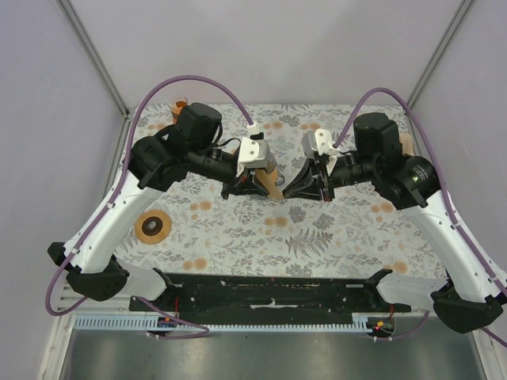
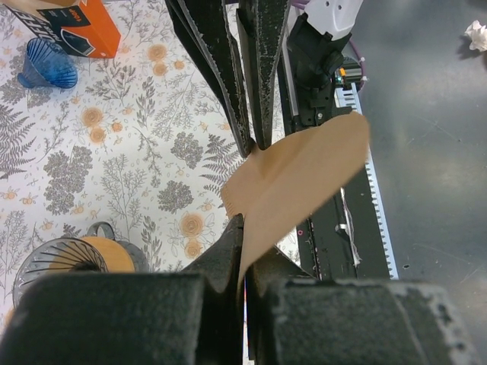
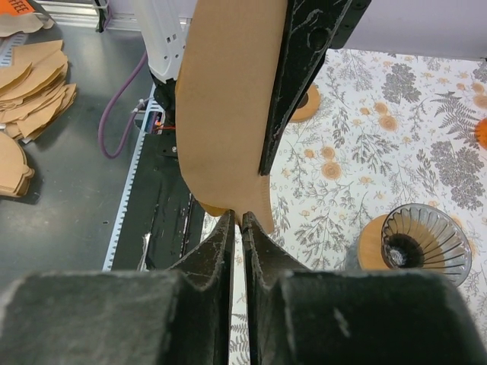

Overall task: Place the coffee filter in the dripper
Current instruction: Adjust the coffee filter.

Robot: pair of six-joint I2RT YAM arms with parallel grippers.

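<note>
One coffee filter (image 2: 297, 182) gripped by left end effector (image 2: 242, 228); orange box (image 2: 80, 26) lettering illegible.

An orange box (image 2: 80, 30) sits on the floral-patterned desk (image 2: 114, 152), a blue cone (image 2: 47, 65) just beside it. A crumpled white paper (image 2: 477, 35) lies well apart.

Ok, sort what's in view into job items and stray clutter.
Job:
- coffee filter
- glass dripper

Lying about:
- orange box
- blue plastic cone
- pile of spare filters
- crumpled paper
</note>
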